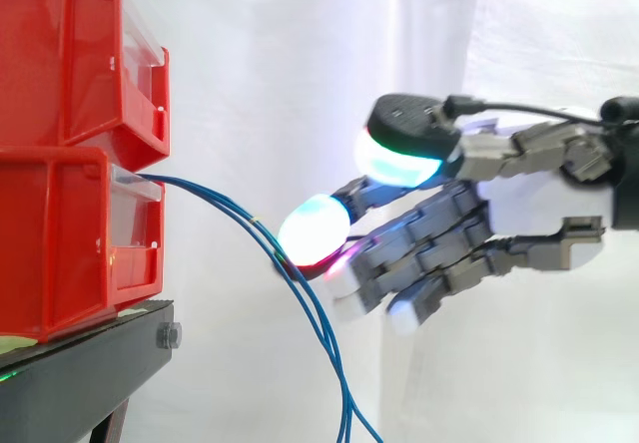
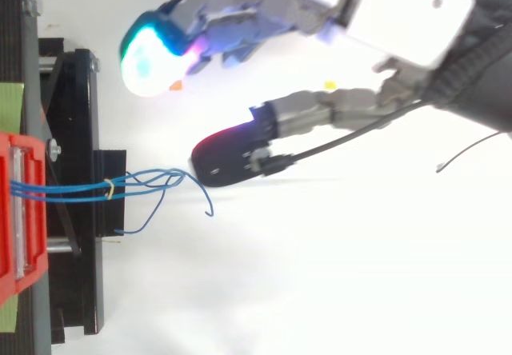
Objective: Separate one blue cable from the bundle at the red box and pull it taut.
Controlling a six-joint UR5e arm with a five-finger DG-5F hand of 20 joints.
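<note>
Several thin, glossy blue cables (image 1: 230,207) are seen leaving the lower red bin (image 1: 60,243). They are bound by a small yellow band (image 2: 110,185) and sag in loose curves just beside and below the glowing fingertips (image 1: 315,228). The hand (image 1: 539,204) is held spread and relaxed, with nothing grasped; contact with the strands cannot be judged. The smooth plastic bins are carried on a black stand (image 1: 90,348) before a white curtain (image 1: 300,64).

Red bins (image 1: 70,114) seen as glossy moulded plastic, blue cables (image 2: 68,187) smooth-sheathed, stand (image 1: 110,348) finished in matt black metal, hand (image 1: 549,204) shelled in smooth white plastic with matt grey links, curtain (image 1: 280,64) rendered as soft matt cloth
</note>
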